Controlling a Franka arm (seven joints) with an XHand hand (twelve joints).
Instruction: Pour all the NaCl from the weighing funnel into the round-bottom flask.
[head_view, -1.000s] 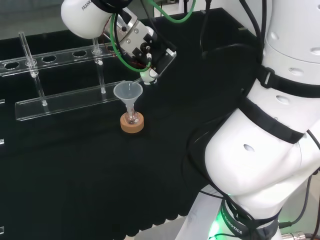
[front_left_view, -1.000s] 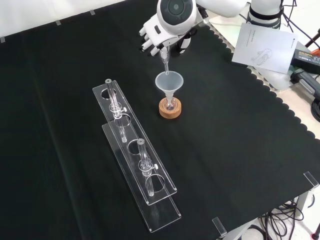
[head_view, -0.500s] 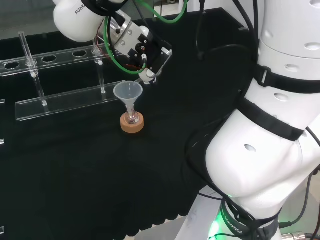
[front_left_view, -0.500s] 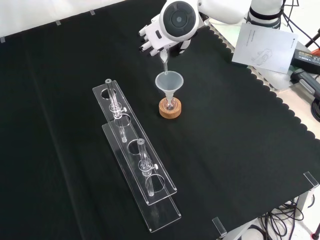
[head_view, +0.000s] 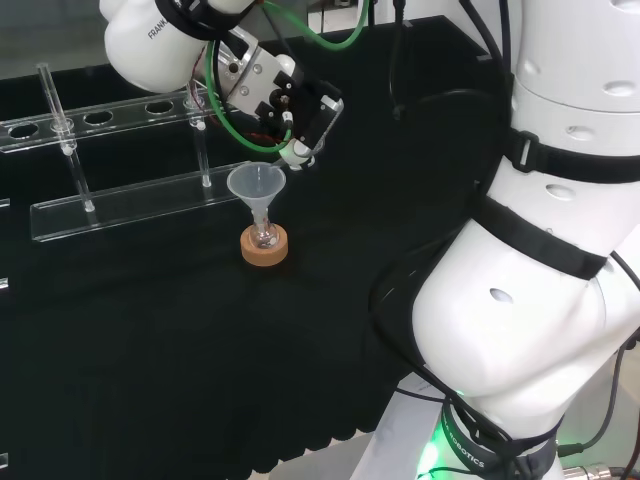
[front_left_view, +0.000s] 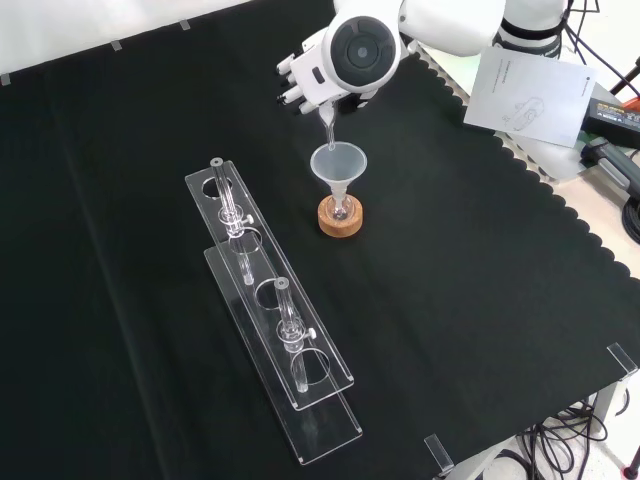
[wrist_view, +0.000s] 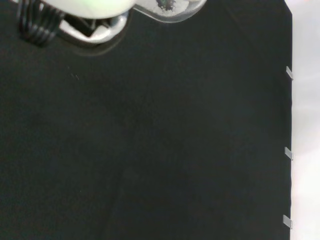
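A small round-bottom flask (front_left_view: 340, 207) stands on a cork ring (front_left_view: 340, 219) mid-cloth, with a clear plastic funnel (front_left_view: 339, 162) in its neck. My hand (front_left_view: 303, 76) hovers just above and behind it, fingers curled on the glass weighing funnel (front_left_view: 328, 124), whose thin stem slants down to the plastic funnel's rim. In the head view the hand (head_view: 292, 104) holds the weighing funnel (head_view: 293, 152) to the right of the plastic funnel (head_view: 255, 184), above the flask (head_view: 263, 237) and cork ring (head_view: 264, 250). The wrist view has a clear glass piece (wrist_view: 170, 7) with a layer of white powder.
One long clear two-tier rack with holes and upright posts stands left of the flask in the front view. A printed sheet (front_left_view: 530, 85) rests past the cloth's scalloped edge at the right. The arm's white links (head_view: 540, 250) stand at the head view's right.
The wrist has turned a little further and the hand has shifted slightly left in the head view. The weighing funnel's stem stays at the plastic funnel's rim.
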